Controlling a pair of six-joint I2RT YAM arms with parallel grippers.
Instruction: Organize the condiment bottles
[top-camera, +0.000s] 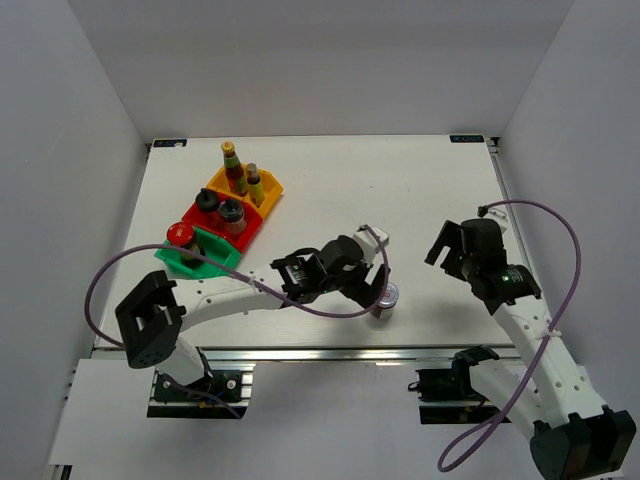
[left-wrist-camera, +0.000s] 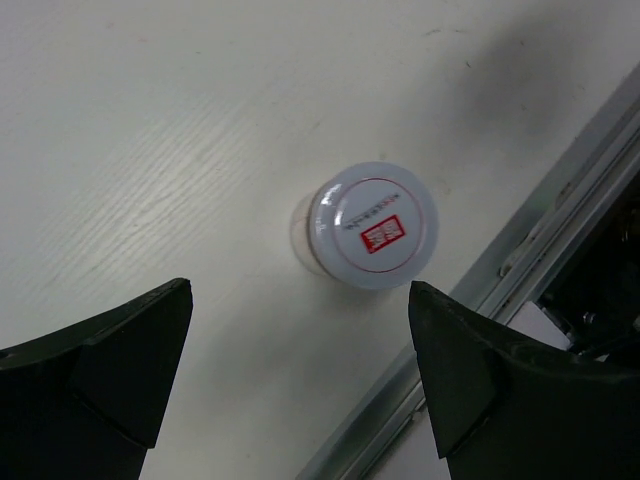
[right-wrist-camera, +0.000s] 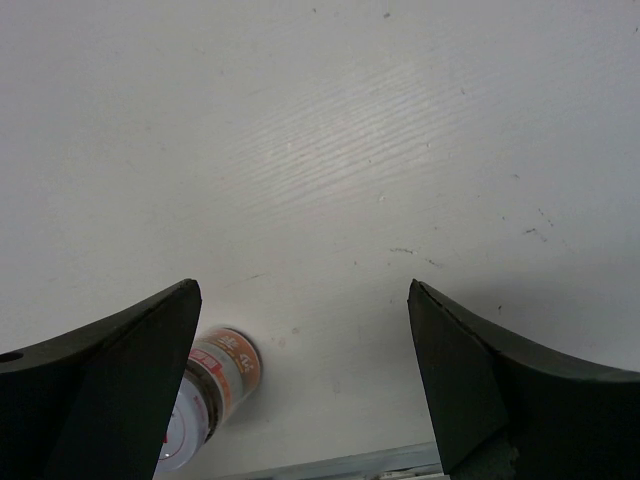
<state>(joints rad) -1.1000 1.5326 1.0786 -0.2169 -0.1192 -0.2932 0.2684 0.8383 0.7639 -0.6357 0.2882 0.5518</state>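
jar spot: the silver-lidded jar (top-camera: 388, 297) is on the bench (top-camera: 420, 190) close to the front edge, right by the metal rail (left-wrist-camera: 520, 250) and well apart from the trays
around it: the yellow tray (top-camera: 272, 190), red tray (top-camera: 197, 214) and green tray (top-camera: 215, 264) sit in a slanted row at the back left, each one up against the next
yellow tray: two slim sauce bottles (top-camera: 232, 165) standing in it
red tray: two black-capped shakers (top-camera: 208, 203) side by side, upright
green tray: a red-capped jar (top-camera: 181, 240) upright at its left end
in the way: the left arm lies across the bench between the jar and the trays, and from above its wrist hides part of the jar
jar axis: standing upright, long axis straight up, the lid with its red stamp facing the left wrist camera; an orange label on the side shows in the right wrist view
left fingers: the left fingers (top-camera: 378, 292) are spread wide, hanging just over the jar but not yet lined up with it, not touching it
right fingers: the right fingers (top-camera: 443, 245) are spread too, holding nothing, over bare bench to the right of the jar, which only peeks into the lower left of that view
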